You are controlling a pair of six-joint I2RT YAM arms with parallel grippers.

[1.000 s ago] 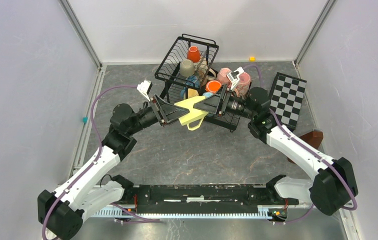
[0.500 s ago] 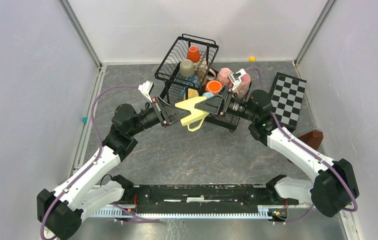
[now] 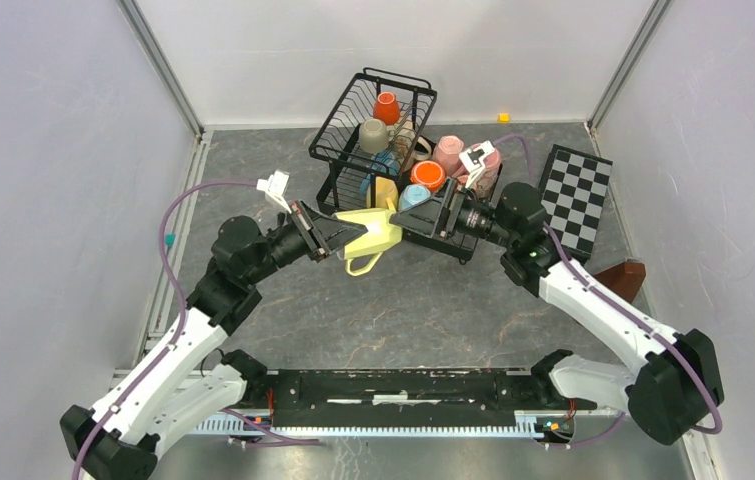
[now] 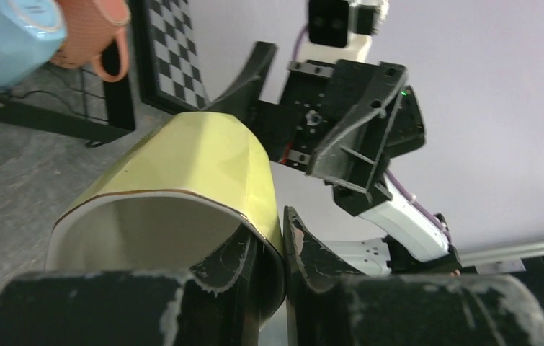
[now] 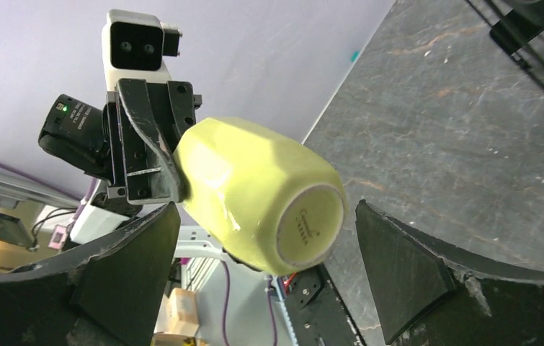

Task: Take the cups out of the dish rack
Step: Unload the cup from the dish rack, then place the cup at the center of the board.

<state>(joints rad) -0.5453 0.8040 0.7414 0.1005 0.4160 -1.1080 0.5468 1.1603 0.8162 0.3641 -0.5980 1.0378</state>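
Note:
A yellow cup (image 3: pixel 371 235) hangs on its side above the table in front of the dish rack (image 3: pixel 348 108). My left gripper (image 3: pixel 345 236) is shut on its rim, one finger inside and one outside the wall (image 4: pixel 276 252). My right gripper (image 3: pixel 411 220) stands open just right of the cup. In the right wrist view the cup's base (image 5: pixel 310 227) faces the camera, and neither wide-spread finger (image 5: pixel 406 274) touches it. More cups sit in the rack: orange (image 3: pixel 386 107), beige (image 3: pixel 373 135), light blue (image 3: pixel 413 196), pink (image 3: pixel 448 152).
A black-and-white checkered board (image 3: pixel 573 195) leans at the right, with a brown object (image 3: pixel 621 278) in front of it. Grey walls close the table in on three sides. A small yellow cube (image 3: pixel 503 117) lies at the back and a teal bit (image 3: pixel 168 240) at the left.
My right gripper has opened and let go of the yellow cup. My left gripper has closed on its rim and drawn it a little to the left.

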